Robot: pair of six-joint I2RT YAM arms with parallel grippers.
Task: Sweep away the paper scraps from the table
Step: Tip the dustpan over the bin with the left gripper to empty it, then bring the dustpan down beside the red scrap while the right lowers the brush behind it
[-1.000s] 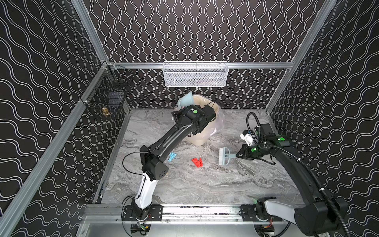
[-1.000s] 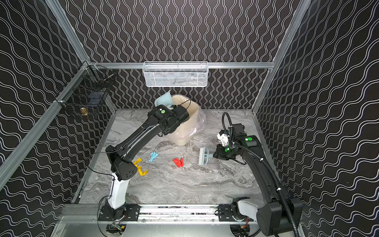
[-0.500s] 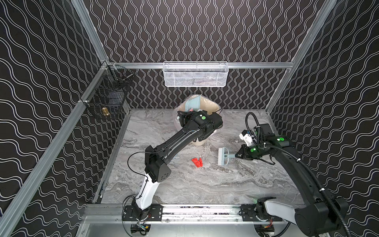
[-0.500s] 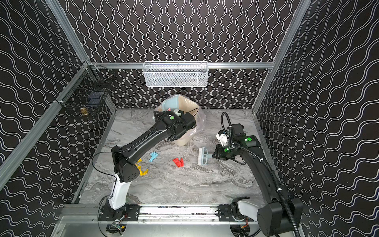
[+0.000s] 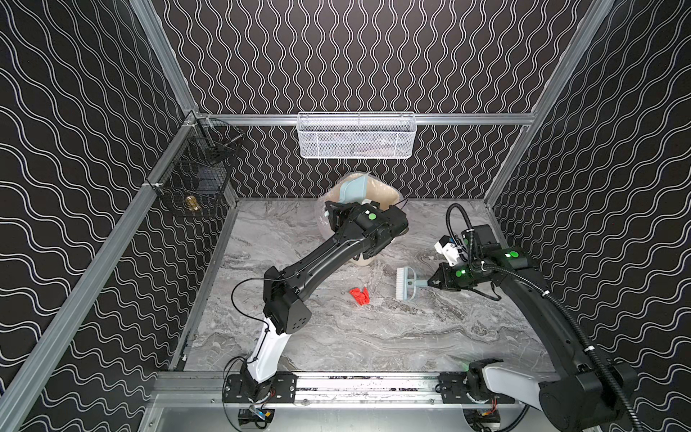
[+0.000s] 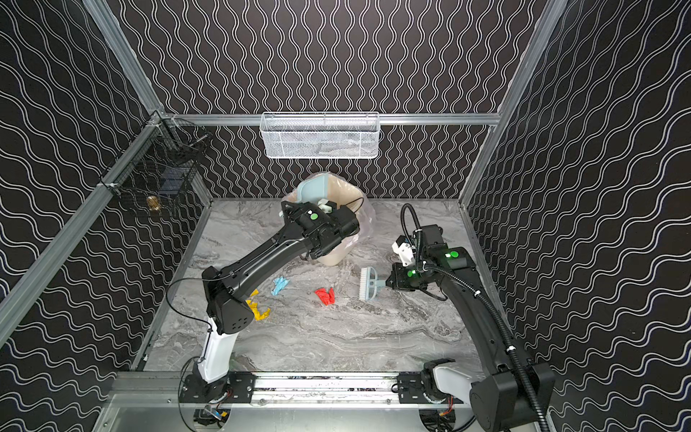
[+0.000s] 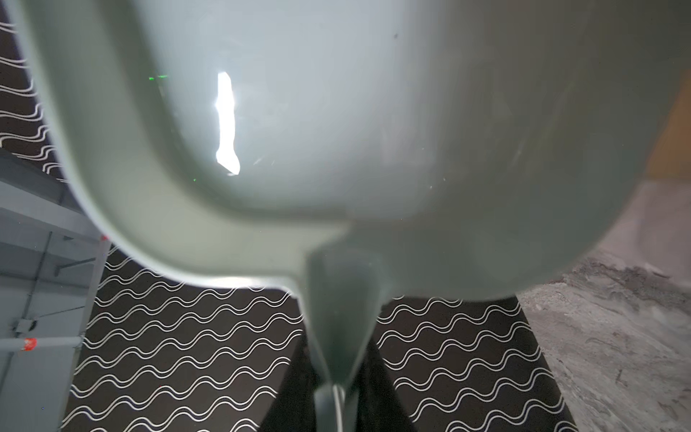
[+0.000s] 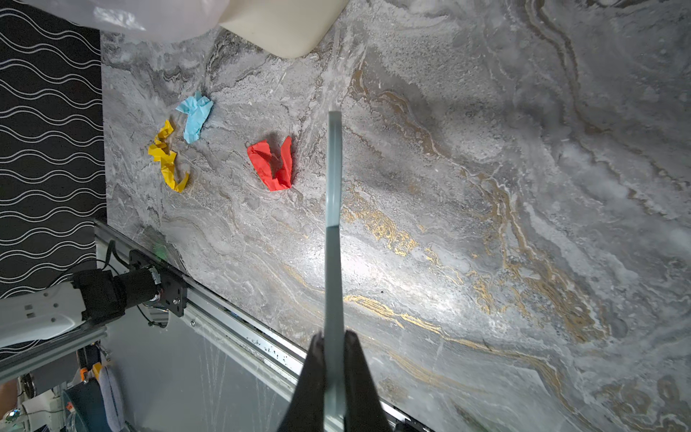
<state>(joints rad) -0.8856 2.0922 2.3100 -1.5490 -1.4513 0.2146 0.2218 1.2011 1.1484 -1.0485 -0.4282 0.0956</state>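
Observation:
Three paper scraps lie on the marble table: a red one, a light blue one and a yellow one. My left gripper is shut on the handle of the pale blue dustpan, which it holds tipped over the beige lined bin. My right gripper is shut on the handle of the pale blue brush. The brush head stands just right of the red scrap. My left arm hides the blue and yellow scraps in a top view.
A white mesh basket hangs on the back wall. A black wire basket hangs in the back left corner. An aluminium rail carrying both arm bases runs along the table's front edge.
My left gripper has turned a little, tilting the dustpan at the bin. The right arm and the brush have barely moved.

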